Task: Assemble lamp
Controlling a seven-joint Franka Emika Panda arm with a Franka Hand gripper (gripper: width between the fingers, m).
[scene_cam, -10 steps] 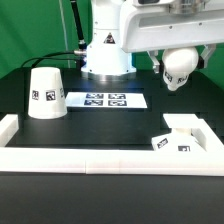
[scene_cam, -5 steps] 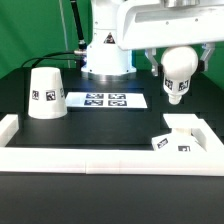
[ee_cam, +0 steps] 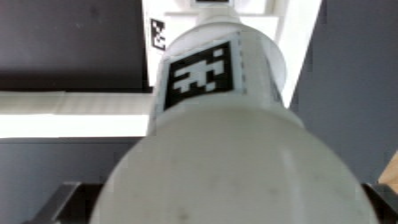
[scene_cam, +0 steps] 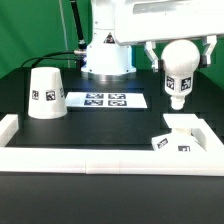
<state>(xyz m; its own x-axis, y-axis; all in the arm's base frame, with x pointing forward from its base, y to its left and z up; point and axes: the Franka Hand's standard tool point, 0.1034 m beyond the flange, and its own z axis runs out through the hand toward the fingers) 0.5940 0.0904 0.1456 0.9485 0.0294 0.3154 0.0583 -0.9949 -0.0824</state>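
My gripper [scene_cam: 180, 48] is shut on the white ball bulb [scene_cam: 179, 66] and holds it in the air at the exterior view's right, neck pointing down, above the square base block [scene_cam: 177, 136]. In the wrist view the bulb [ee_cam: 222, 130] fills most of the frame, its tag facing the camera, with the base block [ee_cam: 210, 14] small beyond its neck. My fingers [ee_cam: 64, 203] show only as dark edges beside the bulb. The truncated-cone shade [scene_cam: 44, 93] stands on the table at the exterior view's left.
The marker board [scene_cam: 106, 100] lies flat in the middle of the table. A long white border rail [scene_cam: 100, 158] runs along the front and turns up at both ends. The robot's base [scene_cam: 105, 55] stands at the back.
The bulb has turned in my grip from hanging slightly tilted to hanging more nearly straight neck-down, and it now stands a little higher and further to the exterior view's right.
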